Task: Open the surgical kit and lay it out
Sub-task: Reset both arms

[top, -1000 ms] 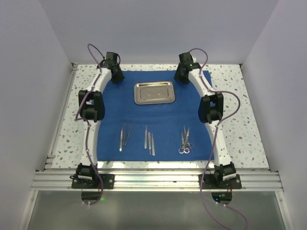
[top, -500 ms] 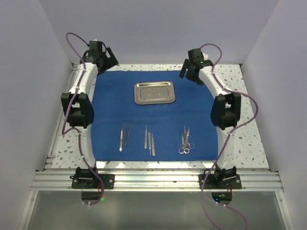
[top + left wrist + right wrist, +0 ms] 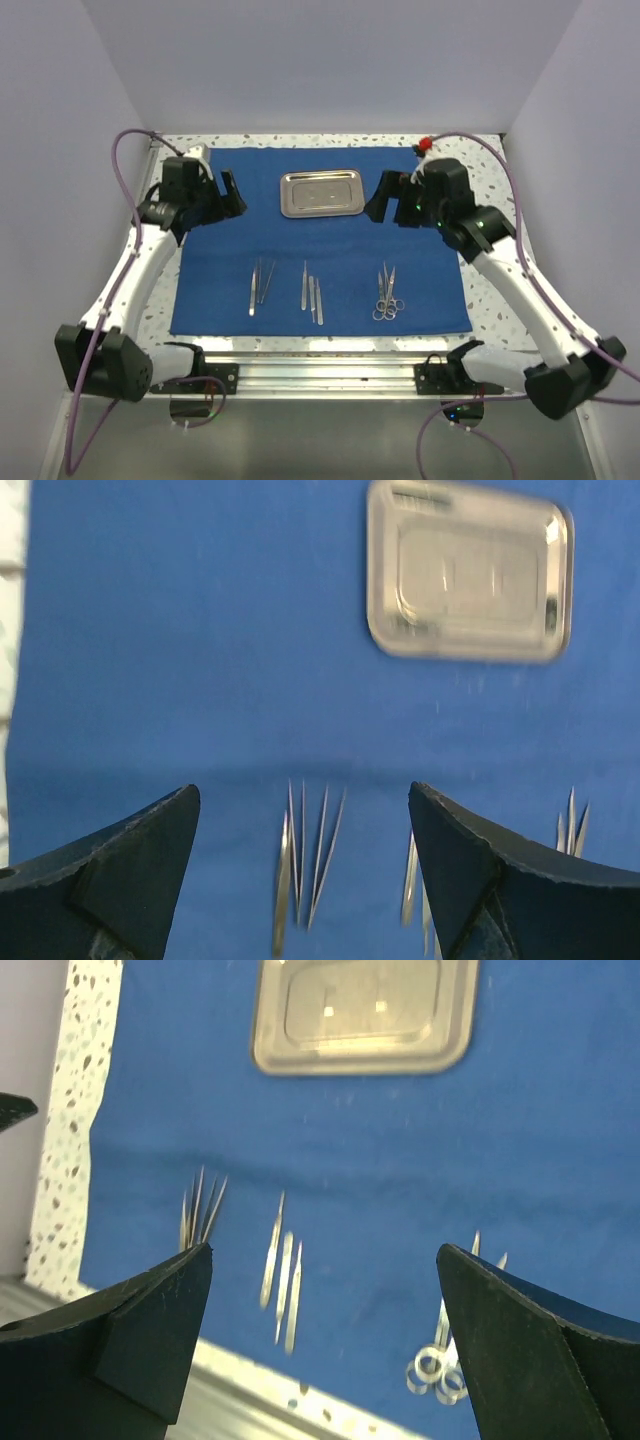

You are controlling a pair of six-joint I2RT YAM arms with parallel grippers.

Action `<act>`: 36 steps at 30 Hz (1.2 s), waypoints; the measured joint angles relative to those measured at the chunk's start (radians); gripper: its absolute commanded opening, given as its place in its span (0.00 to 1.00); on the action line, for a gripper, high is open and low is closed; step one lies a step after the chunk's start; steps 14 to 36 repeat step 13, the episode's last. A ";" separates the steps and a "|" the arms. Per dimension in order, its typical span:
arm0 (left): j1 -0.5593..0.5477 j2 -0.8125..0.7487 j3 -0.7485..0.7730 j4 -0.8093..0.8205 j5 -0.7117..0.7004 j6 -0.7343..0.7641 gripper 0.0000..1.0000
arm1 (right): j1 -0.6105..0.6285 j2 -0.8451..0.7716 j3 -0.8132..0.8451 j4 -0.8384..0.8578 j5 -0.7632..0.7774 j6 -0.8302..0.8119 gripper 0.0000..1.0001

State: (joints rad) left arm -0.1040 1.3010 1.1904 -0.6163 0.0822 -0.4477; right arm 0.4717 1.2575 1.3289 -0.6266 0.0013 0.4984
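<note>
The royal-blue cloth lies spread flat on the table. The shiny steel tray sits on its far middle, also in the left wrist view and the right wrist view. Tweezers, scalpel handles and scissors lie in a row on the near part of the cloth. My left gripper is open and empty, held above the cloth's left side. My right gripper is open and empty, held above the cloth right of the tray.
The speckled tabletop shows around the cloth. An aluminium rail runs along the near edge. Purple cables loop off both arms. Grey walls close in the sides and back.
Both arms have swung back from the cloth's far corners toward the near side and risen; the grippers now hover beside the tray. The cloth lies as it did before.
</note>
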 measured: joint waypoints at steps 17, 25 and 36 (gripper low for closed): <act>-0.080 -0.222 -0.241 -0.070 -0.070 0.023 0.88 | -0.016 -0.370 -0.208 -0.100 -0.044 0.071 0.98; -0.080 -0.222 -0.241 -0.070 -0.070 0.023 0.88 | -0.016 -0.370 -0.208 -0.100 -0.044 0.071 0.98; -0.080 -0.222 -0.241 -0.070 -0.070 0.023 0.88 | -0.016 -0.370 -0.208 -0.100 -0.044 0.071 0.98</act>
